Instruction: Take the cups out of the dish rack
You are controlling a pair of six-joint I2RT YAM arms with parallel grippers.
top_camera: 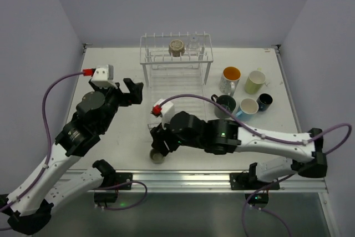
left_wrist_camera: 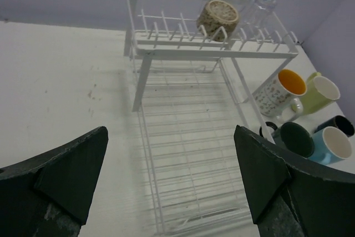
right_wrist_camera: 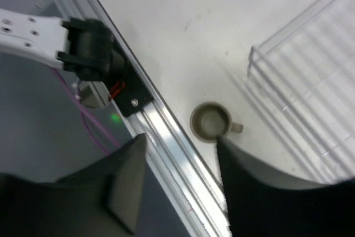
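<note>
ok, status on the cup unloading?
Left gripper open, empty, facing rack. Right gripper open over small cup on table. Tan cup and glass on rack's top shelf. Nothing blocking.

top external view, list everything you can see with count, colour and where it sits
dish rack: 1, white wire, far middle of the table
tan cup: 1, tan-brown, rack's upper shelf
clear glass: 1, clear, upper shelf, right of the tan cup
white cup: 1, orange inside, on the table right of the rack
yellow-green cup: 1, pale, right of the white cup
dark green cup: 1, nearer than the white cup
light blue cup: 1, right of the dark green cup
dark cup: 1, black or navy, right of the light blue cup
olive cup: 1, small, upright near the table's front edge
table: 1, white
left jaws: black, open, left of the rack
right jaws: black, open, high above the olive cup
</note>
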